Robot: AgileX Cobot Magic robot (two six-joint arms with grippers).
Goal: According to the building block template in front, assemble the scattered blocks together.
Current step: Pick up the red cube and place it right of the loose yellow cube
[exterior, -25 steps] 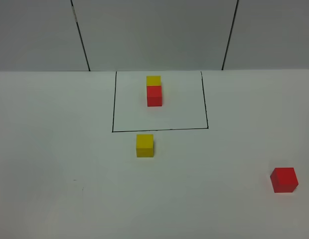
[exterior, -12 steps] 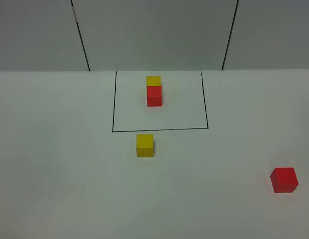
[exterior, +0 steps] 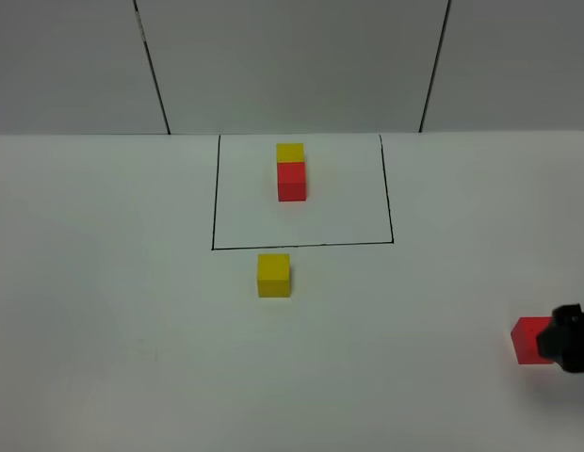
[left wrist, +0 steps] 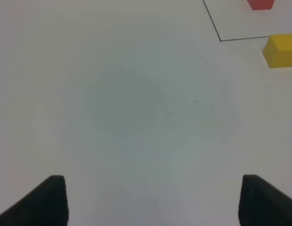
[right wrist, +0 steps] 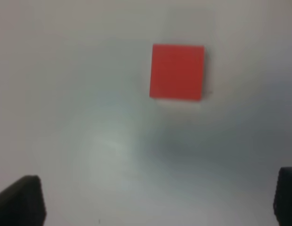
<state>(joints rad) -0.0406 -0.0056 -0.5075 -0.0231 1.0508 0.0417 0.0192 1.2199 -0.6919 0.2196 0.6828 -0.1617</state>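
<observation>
Blocking part of the red cube (exterior: pixel 527 340), the right hand (exterior: pixel 569 339) hangs spread-fingered.

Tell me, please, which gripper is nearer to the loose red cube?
Right. The right gripper hangs at the loose red cube, partly hiding it from the high camera. The left gripper sits far off, short of the yellow cube.

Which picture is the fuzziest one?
Right wrist view: the fuzziest; the red block has soft edges and the fingers are dark smudges. Left wrist view: the yellow block looks fairly crisp. Exterior high view: the black frame is sharp, with even light and no glare.
</observation>
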